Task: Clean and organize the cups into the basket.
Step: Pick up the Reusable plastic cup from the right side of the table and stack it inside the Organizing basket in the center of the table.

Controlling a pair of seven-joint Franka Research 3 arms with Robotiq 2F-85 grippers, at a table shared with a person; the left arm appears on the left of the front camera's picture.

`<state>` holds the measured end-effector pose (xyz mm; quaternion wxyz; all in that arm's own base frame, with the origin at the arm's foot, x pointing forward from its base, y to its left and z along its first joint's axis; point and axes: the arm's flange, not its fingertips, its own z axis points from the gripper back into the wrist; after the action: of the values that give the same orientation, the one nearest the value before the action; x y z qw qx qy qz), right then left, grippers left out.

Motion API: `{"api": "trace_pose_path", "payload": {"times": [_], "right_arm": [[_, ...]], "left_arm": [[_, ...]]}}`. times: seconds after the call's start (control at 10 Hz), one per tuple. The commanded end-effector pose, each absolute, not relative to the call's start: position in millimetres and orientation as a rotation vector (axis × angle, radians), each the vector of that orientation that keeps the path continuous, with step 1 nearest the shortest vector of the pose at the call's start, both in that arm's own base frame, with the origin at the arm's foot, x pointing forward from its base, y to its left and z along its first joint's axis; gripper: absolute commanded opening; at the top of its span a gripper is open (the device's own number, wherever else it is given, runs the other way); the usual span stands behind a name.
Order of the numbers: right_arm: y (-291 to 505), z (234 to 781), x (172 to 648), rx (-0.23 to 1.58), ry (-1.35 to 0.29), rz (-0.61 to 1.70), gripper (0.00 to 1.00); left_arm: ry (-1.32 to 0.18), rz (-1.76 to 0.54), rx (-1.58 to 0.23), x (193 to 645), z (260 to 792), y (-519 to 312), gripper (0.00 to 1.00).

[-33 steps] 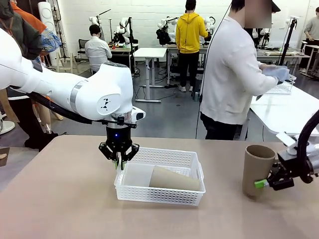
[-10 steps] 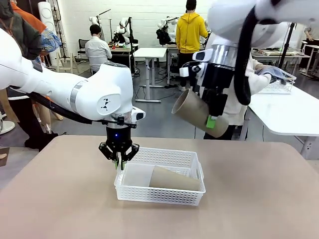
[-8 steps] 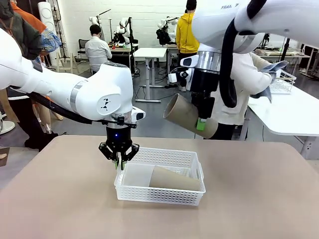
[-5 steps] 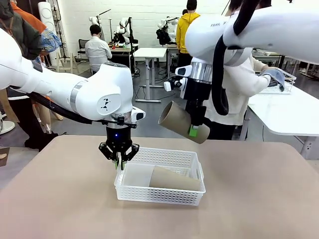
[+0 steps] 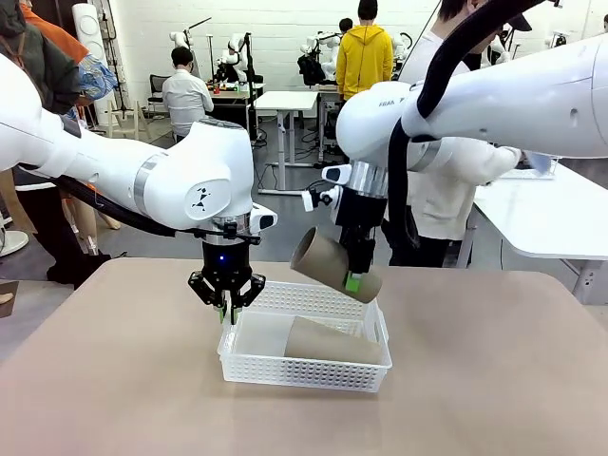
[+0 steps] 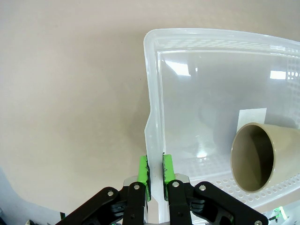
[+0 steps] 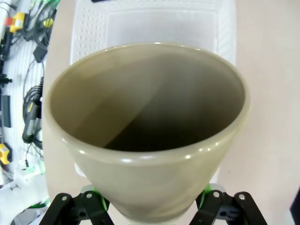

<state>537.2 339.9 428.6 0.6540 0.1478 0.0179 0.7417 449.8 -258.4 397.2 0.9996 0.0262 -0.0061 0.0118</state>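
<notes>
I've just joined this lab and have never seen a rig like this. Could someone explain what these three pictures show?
These are two white robot arms at a tan table. Each ends in a black two-finger gripper with green pads. The wide picture comes from a fixed camera between the arms. The other two come from cameras on the wrists, looking along the fingers. The left gripper is shut on the rim of a white mesh basket, which its wrist view shows up close. The right gripper holds a brown cup tilted in the air over the basket. A second cup lies on its side inside.
</notes>
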Motion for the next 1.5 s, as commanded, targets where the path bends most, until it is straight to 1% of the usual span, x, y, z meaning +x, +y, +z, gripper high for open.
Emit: {"api": "trace_pose_path", "payload": {"times": [0.0, 0.4, 0.6, 0.9, 1.0, 1.2, 1.3, 1.4], "right_arm": [[341.0, 413.2, 529.2, 0.317, 0.063, 1.712, 0.81], [343.4, 370.6, 527.0, 0.332, 0.115, 1.715, 0.81], [344.9, 361.1, 534.8, 0.332, 0.100, 1.720, 0.81], [343.2, 348.2, 541.7, 0.389, 0.131, 1.722, 0.81], [342.7, 351.4, 541.2, 0.401, 0.125, 1.728, 1.00], [341.0, 366.7, 537.0, 0.404, 0.080, 1.739, 1.00], [337.2, 382.8, 533.5, 0.408, 0.037, 1.741, 1.00], [327.5, 411.4, 524.5, 0.403, -0.033, 1.746, 1.00]], "left_arm": [[-0.018, 0.036, 0.053, 449.0, 397.4, -260.5, 0.00], [-0.018, 0.036, 0.053, 449.0, 397.4, -260.5, 0.00], [-0.018, 0.036, 0.053, 449.0, 397.4, -260.5, 0.00], [-0.018, 0.036, 0.053, 449.0, 397.4, -260.5, 0.00], [-0.018, 0.036, 0.053, 449.0, 397.4, -260.5, 0.00], [-0.018, 0.036, 0.053, 449.0, 397.4, -260.5, 0.00], [-0.018, 0.036, 0.053, 449.0, 397.4, -260.5, 0.00], [-0.018, 0.036, 0.053, 449.0, 397.4, -260.5, 0.00]]}}
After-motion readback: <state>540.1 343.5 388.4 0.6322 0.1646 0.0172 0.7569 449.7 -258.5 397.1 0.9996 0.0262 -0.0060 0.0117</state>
